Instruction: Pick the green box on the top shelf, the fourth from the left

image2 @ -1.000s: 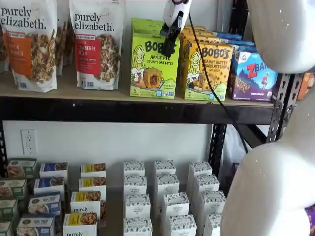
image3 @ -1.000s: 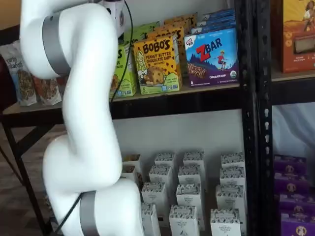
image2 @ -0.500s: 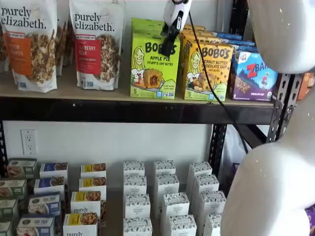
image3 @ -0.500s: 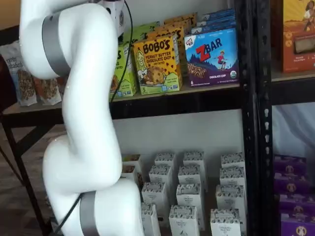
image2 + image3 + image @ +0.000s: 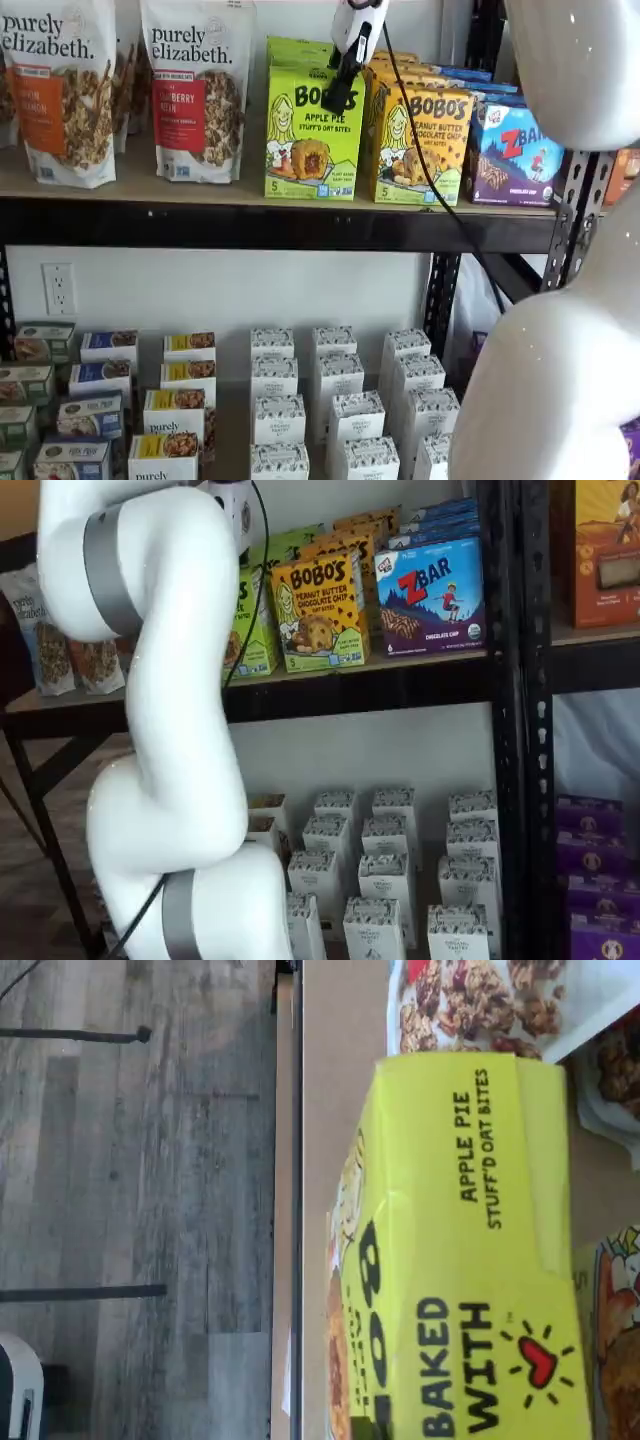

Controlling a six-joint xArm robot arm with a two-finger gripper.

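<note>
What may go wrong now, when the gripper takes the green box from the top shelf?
1. The green box stands close beside the yellow-orange Bobo's box; pulling it out may drag or tip that neighbour.
2. The gripper sits at the box's upper front, seen side-on, so the hold may be shallow and the box could slip.
3. The cable hangs across the neighbour's face and may snag it.

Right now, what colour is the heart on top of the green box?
Red, with black rays around it, on the green box; wrist view shows it best.
</note>
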